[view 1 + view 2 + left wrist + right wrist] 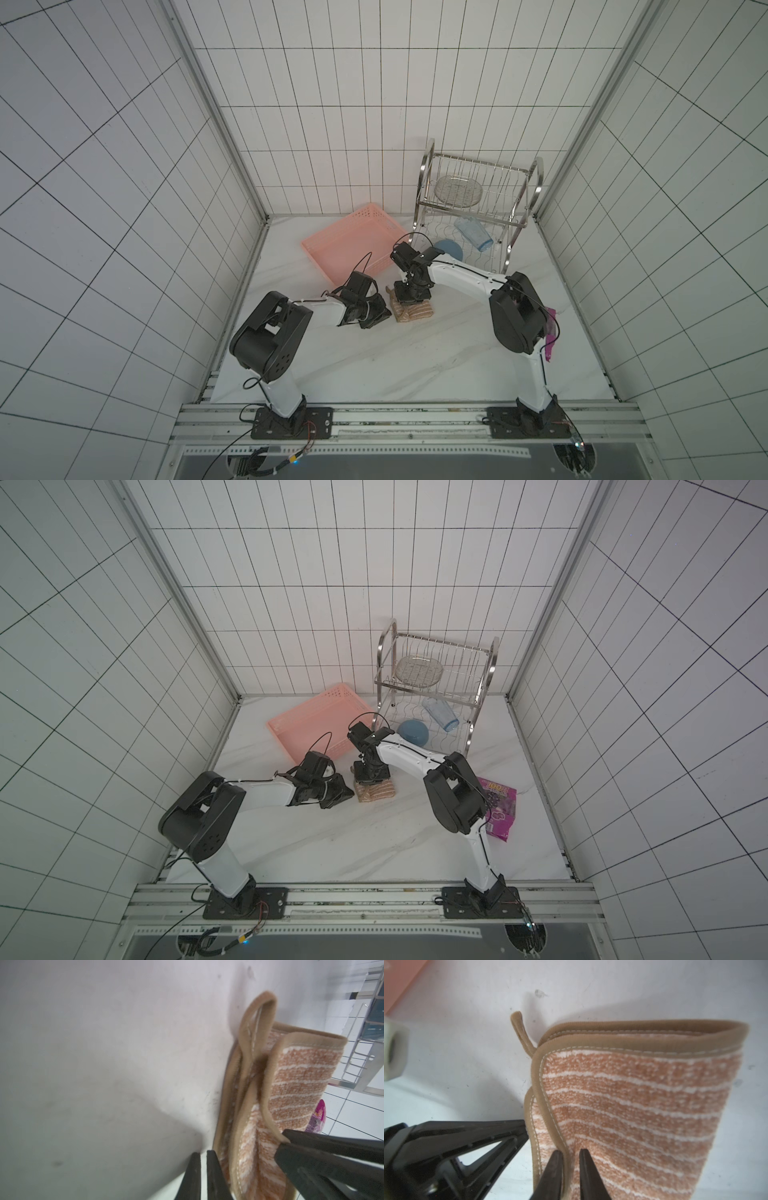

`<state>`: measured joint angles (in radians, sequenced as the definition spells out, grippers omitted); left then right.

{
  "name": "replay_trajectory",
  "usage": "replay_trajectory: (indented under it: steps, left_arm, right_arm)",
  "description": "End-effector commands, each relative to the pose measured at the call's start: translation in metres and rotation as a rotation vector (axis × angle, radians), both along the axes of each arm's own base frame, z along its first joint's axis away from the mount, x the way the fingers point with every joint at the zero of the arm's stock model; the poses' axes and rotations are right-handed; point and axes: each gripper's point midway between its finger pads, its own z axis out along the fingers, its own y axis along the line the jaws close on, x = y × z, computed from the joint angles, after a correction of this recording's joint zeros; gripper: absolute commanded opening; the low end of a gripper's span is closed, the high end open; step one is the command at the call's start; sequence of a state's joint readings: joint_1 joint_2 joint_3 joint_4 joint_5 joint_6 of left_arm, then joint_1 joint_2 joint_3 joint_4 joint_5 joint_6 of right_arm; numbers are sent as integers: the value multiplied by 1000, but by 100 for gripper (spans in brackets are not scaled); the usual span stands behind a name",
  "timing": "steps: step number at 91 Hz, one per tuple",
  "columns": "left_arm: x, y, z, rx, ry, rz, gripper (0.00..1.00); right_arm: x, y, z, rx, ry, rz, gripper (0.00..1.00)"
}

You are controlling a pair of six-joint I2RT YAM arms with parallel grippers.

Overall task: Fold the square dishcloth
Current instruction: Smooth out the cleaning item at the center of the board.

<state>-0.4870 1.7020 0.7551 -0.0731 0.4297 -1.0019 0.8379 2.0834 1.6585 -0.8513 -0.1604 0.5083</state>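
Thick tan-brown striped dishcloth (417, 313) is seen folded into a small stack, lying near the middle of the white marble surface (415, 365). Right gripper (571, 1152) is set over it, jaws slightly parted astride the brown bound edge. Left gripper (203, 1154) is placed beside its left side, jaws narrowly apart, nothing between.

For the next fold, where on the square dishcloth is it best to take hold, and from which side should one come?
On the square dishcloth, grip the stacked bound edges near the corner loop, coming from the side facing the left end effector. The layers end there as firm, separate rims, likely easy to pinch; the opposite side looks like a rounded fold.
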Motion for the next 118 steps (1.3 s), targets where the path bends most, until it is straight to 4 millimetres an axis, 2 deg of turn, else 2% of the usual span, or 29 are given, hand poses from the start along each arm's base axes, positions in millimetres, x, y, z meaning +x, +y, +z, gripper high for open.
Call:
replay_trajectory:
  steps: [1,19,33,44,56,62,71,76,90,104,118]
  left_arm:
    - [-23,34,-21,138,97,45,17]
    - [-16,39,0,161,47,53,18]
    - [-7,41,27,180,-28,54,18]
    - [-1,33,60,195,-125,22,18]
    - [5,7,98,204,-254,-65,19]
    - [7,-8,107,211,-289,-110,18]
    - [9,-30,111,196,-313,-168,18]
    - [9,-41,111,192,-320,-198,18]
    - [9,-61,98,174,-295,-257,18]
    - [6,-68,79,163,-254,-290,15]
    - [4,-67,70,168,-245,-307,15]
  right_arm:
    - [0,3,18,35,-28,13,25]
    - [-1,14,47,114,-57,35,35]
    - [5,2,62,120,-97,-1,40]
    - [14,-21,71,148,-117,-82,30]
    - [15,-44,81,223,-120,-136,23]
    - [13,-49,82,257,-117,-148,22]
    - [10,-61,76,273,-104,-185,22]
    - [11,-69,71,281,-95,-210,17]
    - [8,-76,53,365,-12,-254,13]
    - [7,-72,46,393,-2,-246,13]
    - [8,-65,41,418,16,-234,14]
